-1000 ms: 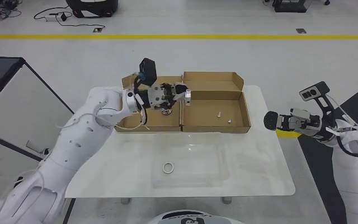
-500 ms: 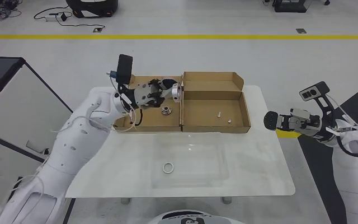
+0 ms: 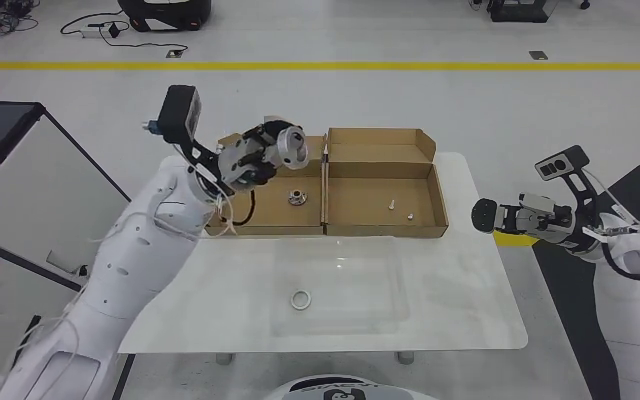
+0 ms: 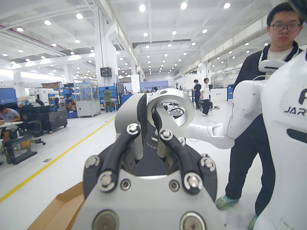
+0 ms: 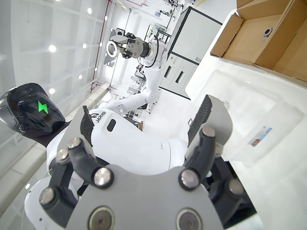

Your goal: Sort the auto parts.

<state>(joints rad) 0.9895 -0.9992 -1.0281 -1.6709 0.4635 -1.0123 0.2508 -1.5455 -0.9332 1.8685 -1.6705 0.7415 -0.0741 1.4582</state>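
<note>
1. Left arm (image 3: 150,240): raised over the far left corner of the counter (image 3: 460,300). Its jaws are closed on a metal collar ring (image 3: 291,145), one finger through the bore and the other against the outer wall. This pinches the wall itself, likely because the ring is too broad to span.
2. Metal collar ring, the part in hand: held aloft above the far edge of the left cardboard box (image 3: 265,215), touching neither box. Its open face is turned outward, and a small side hole shows in the left wrist view.
3. Left cardboard box: open-topped, holding one small flanged metal part (image 3: 296,197) on its floor near the shared wall. It appears to be the bin for larger turned parts.
4. Clear plastic tray (image 3: 370,300): sits on the near side of the counter and contains one white ring (image 3: 301,298), not yet sorted. It is probably the supply tray.
5. Right cardboard box (image 3: 360,205): touches the left box, with its flap standing at the back. It holds small pale fasteners (image 3: 392,206), too small to identify further.
6. Right arm (image 3: 545,220): off the counter's right edge, well apart from the boxes. Its jaws are spread wide and hold nothing.
</note>
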